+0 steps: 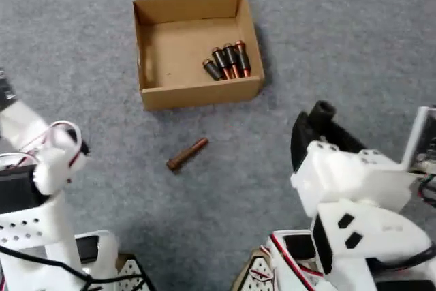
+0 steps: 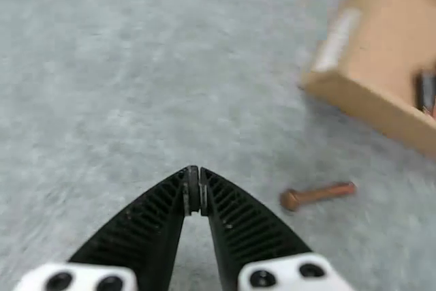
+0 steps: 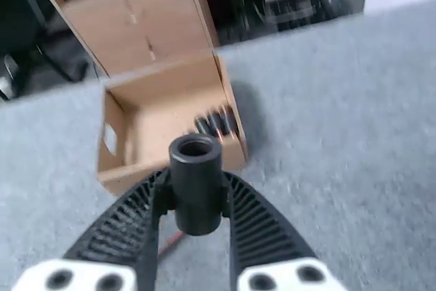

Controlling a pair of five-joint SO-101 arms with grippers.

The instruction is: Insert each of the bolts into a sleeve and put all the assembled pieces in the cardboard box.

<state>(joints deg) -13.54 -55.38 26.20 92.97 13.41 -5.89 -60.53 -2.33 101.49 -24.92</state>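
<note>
Right gripper (image 3: 196,199) is clamped around an upright black sleeve (image 3: 196,168); left gripper (image 2: 193,192) is closed and empty. One copper bolt (image 1: 187,155) is seen lying on the table (image 1: 340,46) just before the cardboard box (image 1: 197,93). It is judged rigid, smooth and light, best pinched mid-shank.

The desk (image 1: 340,46) under me is covered in grey cloth, matt and slightly fuzzy, like felt. The box (image 1: 197,95) is plain brown cardboard, dull, with raw cut edges. The loose bolt (image 1: 187,154) is copper-coloured metal with a soft sheen. The sleeve (image 3: 196,182) is dark, smooth and nearly matt; whether metal or plastic I cannot tell. My left fingers (image 2: 150,216) and right fingers (image 3: 255,223) are black matt plastic, ribbed, on smooth white plastic mounts (image 2: 286,277).
</note>
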